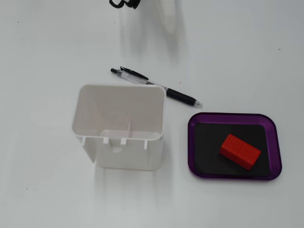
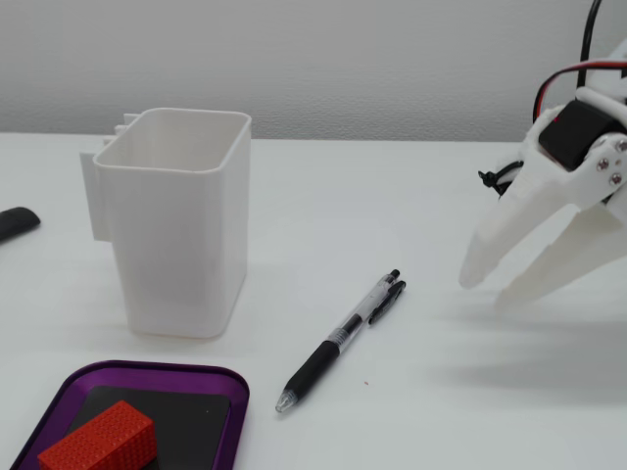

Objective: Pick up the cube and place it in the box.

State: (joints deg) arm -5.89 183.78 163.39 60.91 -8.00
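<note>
One cube [image 1: 240, 151], and I read it as not yet delivered: it lies flat on the black floor of the purple tray, toward the right half in a fixed view, tilted against the rim line. My gripper [image 2: 487, 287] hangs well apart from it at the right edge of a fixed view, fingers spread and holding nothing. Between them lie a pen [image 2: 338, 342] and a white container [image 2: 176, 225], neither touched. Placement hasn't begun; I judge picking up the cube and putting it in the white container is left.
</note>
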